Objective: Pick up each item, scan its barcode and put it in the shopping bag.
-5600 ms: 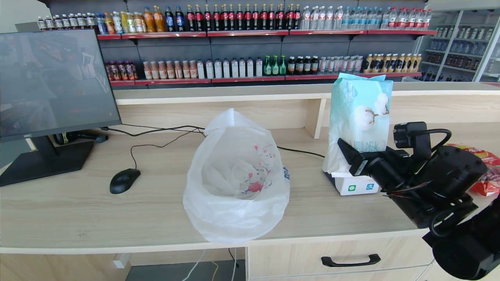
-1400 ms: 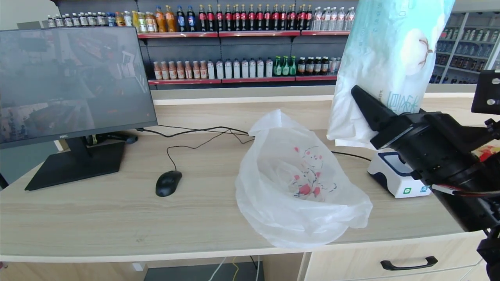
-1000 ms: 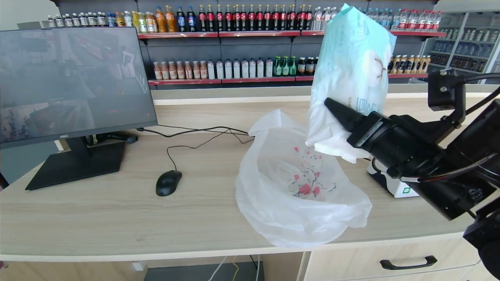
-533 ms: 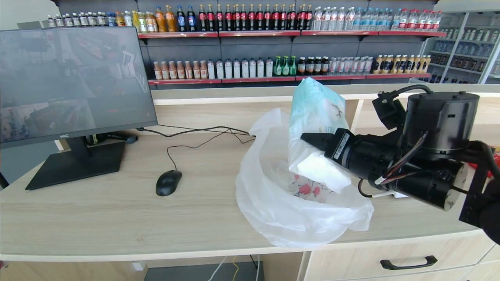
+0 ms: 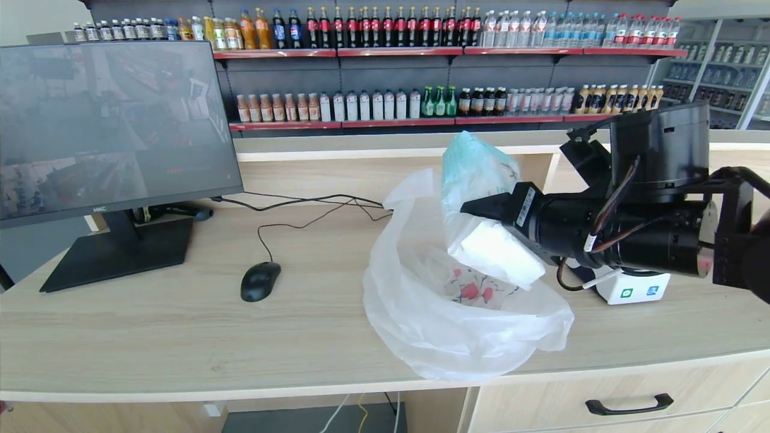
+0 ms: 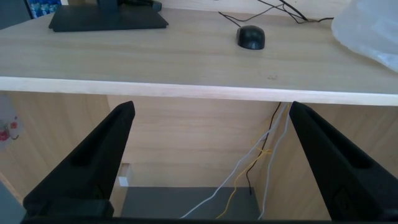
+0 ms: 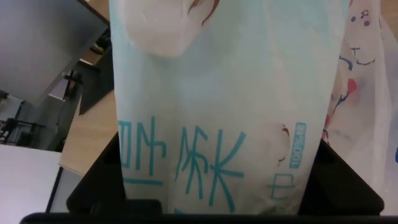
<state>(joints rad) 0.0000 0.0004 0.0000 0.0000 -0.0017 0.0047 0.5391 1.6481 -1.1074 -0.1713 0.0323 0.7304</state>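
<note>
Tissue pack (image 5: 475,168): a pale teal soft pack, tilted, with its white lower end dipping into the mouth of the shopping bag (image 5: 433,325); not yet let go.
Right pincer (image 5: 484,210): clamped across the pack's lower half, one black finger in front and the other behind. A low grip like this lets the bottom end lead into the bag.
Shopping bag: thin white plastic, slumped open on the bench (image 5: 150,337), its mouth turned upward so a pack can drop in from above.
Scanner (image 5: 631,291): a small white box just beside the bag on the robot's right, partly behind the right arm.
Left pincer (image 6: 211,109): fingers spread wide, empty, hanging low before the bench edge, clear of the work.
Step, by my judgement: bagging; lowering and release remain.
Risk: the limp rim may fold under the pack.
Elsewhere: mouse (image 5: 260,281) and monitor (image 5: 114,126), well apart from the bag.
</note>
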